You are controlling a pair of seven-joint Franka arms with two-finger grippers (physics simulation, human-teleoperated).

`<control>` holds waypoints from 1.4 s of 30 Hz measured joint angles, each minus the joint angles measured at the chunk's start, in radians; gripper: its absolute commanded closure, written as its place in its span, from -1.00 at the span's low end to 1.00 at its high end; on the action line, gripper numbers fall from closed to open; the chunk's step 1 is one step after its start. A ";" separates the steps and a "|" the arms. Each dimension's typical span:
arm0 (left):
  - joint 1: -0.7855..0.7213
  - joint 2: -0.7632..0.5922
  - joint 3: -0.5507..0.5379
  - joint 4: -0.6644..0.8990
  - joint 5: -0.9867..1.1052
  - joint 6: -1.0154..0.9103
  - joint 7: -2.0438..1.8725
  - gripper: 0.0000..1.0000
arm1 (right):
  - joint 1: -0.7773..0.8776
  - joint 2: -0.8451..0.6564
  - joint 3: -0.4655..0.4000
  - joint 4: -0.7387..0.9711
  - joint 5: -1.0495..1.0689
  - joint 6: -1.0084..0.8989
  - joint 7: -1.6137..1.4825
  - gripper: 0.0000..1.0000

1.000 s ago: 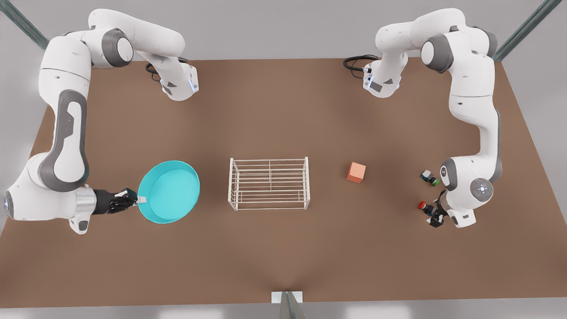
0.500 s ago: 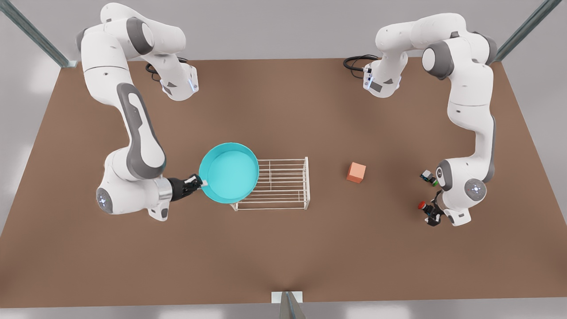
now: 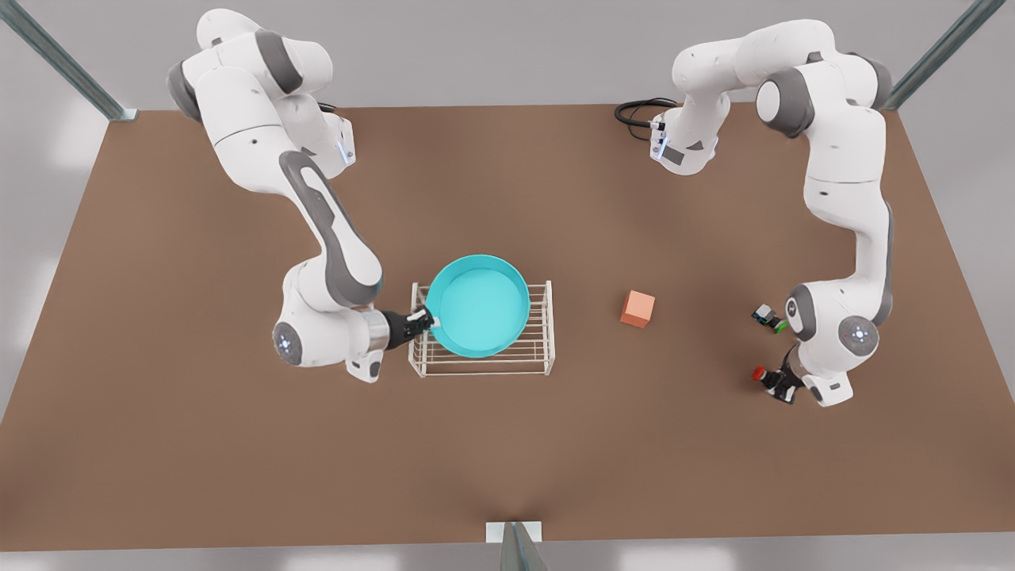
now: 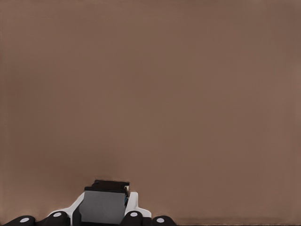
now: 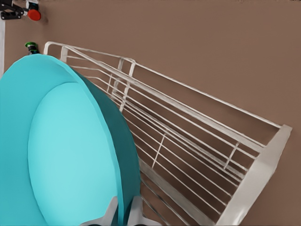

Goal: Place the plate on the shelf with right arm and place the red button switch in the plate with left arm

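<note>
The turquoise plate [image 3: 478,305] hangs over the white wire shelf [image 3: 533,361], covering most of its top bars. My right gripper [image 3: 420,321], on the front view's left, is shut on the plate's rim. In the right wrist view the plate [image 5: 70,155] lies just above the shelf's bars [image 5: 197,136], with my right gripper [image 5: 123,212] pinching the rim; I cannot tell whether the plate touches them. At the front view's right, my left gripper [image 3: 781,386] is shut on the red button switch [image 3: 760,372] low over the table. The switch's grey body [image 4: 104,203] sits between the white fingers [image 4: 134,202].
An orange cube [image 3: 637,308] lies on the brown table [image 3: 507,460] between the shelf and the left arm. A tiny green-capped switch [image 3: 767,317] sits just behind the left gripper. Both arm bases stand at the table's far edge.
My right arm has carried the plate toward the front view's right, from beside the shelf to over it. The left gripper with the red switch has shifted only slightly.
</note>
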 measured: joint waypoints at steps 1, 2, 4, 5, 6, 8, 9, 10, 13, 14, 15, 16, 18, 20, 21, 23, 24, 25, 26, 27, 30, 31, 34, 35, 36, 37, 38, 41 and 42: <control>-0.002 -0.015 -0.003 0.001 0.000 -0.015 0.001 0.20 | 0.005 0.000 0.000 0.000 0.002 0.010 0.006 0.07; -0.009 -0.029 -0.004 0.001 -0.001 -0.028 0.001 0.20 | 0.007 0.001 -0.001 0.000 0.003 0.019 0.012 -0.89; -0.040 -0.067 -0.006 0.002 -0.004 -0.062 0.002 0.20 | 0.004 -0.009 -0.008 -0.002 0.004 0.029 0.024 -1.00; -0.058 -0.093 -0.013 0.003 -0.005 -0.084 0.002 0.20 | -0.007 -0.029 -0.015 -0.001 0.004 0.027 0.029 -1.00; -0.070 -0.119 -0.029 0.014 -0.007 -0.112 0.002 0.20 | -0.022 -0.068 -0.028 0.002 0.002 0.018 0.034 -1.00; -0.082 -0.169 -0.090 0.046 -0.009 -0.182 -0.002 0.20 | -0.046 -0.178 -0.095 0.041 -0.013 -0.029 0.045 -1.00; -0.096 -0.192 -0.128 0.062 -0.010 -0.220 -0.009 0.20 | -0.050 -0.208 -0.168 0.062 -0.052 -0.060 0.050 -1.00; -0.116 -0.211 -0.163 0.083 -0.010 -0.261 -0.019 0.20 | -0.060 -0.223 -0.226 0.080 -0.121 -0.086 0.053 -1.00; -0.143 -0.240 -0.321 0.137 -0.009 -0.377 -0.070 0.20 | -0.103 -0.222 -0.295 0.094 -0.337 -0.144 0.059 -1.00; -0.145 -0.243 -0.375 0.147 -0.009 -0.404 -0.093 0.20 | -0.115 -0.220 -0.300 0.094 -0.390 -0.159 0.062 -1.00; -0.159 -0.244 -0.411 0.156 -0.009 -0.427 -0.118 0.20 | -0.123 -0.220 -0.303 0.095 -0.431 -0.171 0.068 -1.00; -0.179 -0.243 -0.430 0.168 -0.009 -0.446 -0.144 0.20 | -0.127 -0.220 -0.304 0.095 -0.462 -0.182 0.074 -1.00; -0.234 -0.235 -0.446 0.194 -0.009 -0.474 -0.196 0.20 | -0.129 -0.219 -0.305 0.095 -0.504 -0.199 0.088 -1.00; -0.288 -0.213 -0.450 0.226 -0.009 -0.478 -0.249 0.20 | -0.129 -0.218 -0.314 0.096 -0.528 -0.211 0.098 -1.00; -0.313 -0.196 -0.451 0.235 -0.010 -0.468 -0.276 0.20 | -0.129 -0.213 -0.317 0.096 -0.535 -0.215 0.104 -1.00; -0.359 -0.166 -0.452 0.244 -0.012 -0.428 -0.332 0.20 | -0.129 -0.201 -0.320 0.095 -0.545 -0.222 0.113 -1.00; -0.382 -0.146 -0.452 0.245 -0.012 -0.400 -0.360 0.20 | -0.129 -0.198 -0.322 0.095 -0.549 -0.225 0.117 -1.00; -0.403 -0.126 -0.452 0.246 -0.013 -0.365 -0.389 0.20 | -0.129 -0.195 -0.324 0.096 -0.552 -0.227 0.121 -1.00; -0.422 -0.109 -0.452 0.246 -0.013 -0.332 -0.417 0.20 | -0.129 -0.192 -0.325 0.096 -0.554 -0.229 0.125 -1.00; -0.440 -0.097 -0.452 0.246 -0.013 -0.303 -0.444 0.20 | -0.129 -0.191 -0.325 0.096 -0.556 -0.231 0.128 -1.00; -0.488 -0.066 -0.450 0.244 -0.009 -0.218 -0.526 0.19 | -0.130 -0.189 -0.330 0.096 -0.559 -0.235 0.137 -1.00; -0.496 -0.059 -0.449 0.244 -0.008 -0.192 -0.551 0.19 | -0.130 -0.187 -0.332 0.095 -0.559 -0.236 0.140 -1.00; -0.504 -0.045 -0.446 0.243 -0.003 -0.106 -0.623 -1.00 | -0.130 -0.180 -0.335 0.096 -0.560 -0.237 0.146 -1.00; -0.504 -0.043 -0.446 0.242 0.003 -0.082 -0.646 -1.00 | -0.129 -0.178 -0.336 0.096 -0.560 -0.237 0.148 -1.00; -0.503 -0.043 -0.445 0.241 0.011 -0.062 -0.667 -1.00 | -0.129 -0.177 -0.336 0.096 -0.560 -0.237 0.150 -1.00; -0.500 -0.043 -0.444 0.240 0.018 -0.045 -0.688 -1.00 | -0.129 -0.176 -0.336 0.096 -0.560 -0.238 0.152 -1.00; -0.496 -0.043 -0.443 0.239 0.025 -0.031 -0.707 -1.00 | -0.129 -0.176 -0.336 0.096 -0.560 -0.238 0.154 -1.00; -0.497 -0.043 -0.442 0.223 0.063 -0.004 -0.759 -1.00 | -0.129 -0.176 -0.336 0.096 -0.561 -0.238 0.158 -1.00; -0.499 -0.043 -0.442 0.220 0.072 0.002 -0.775 -1.00 | -0.130 -0.176 -0.336 0.096 -0.561 -0.238 0.159 -1.00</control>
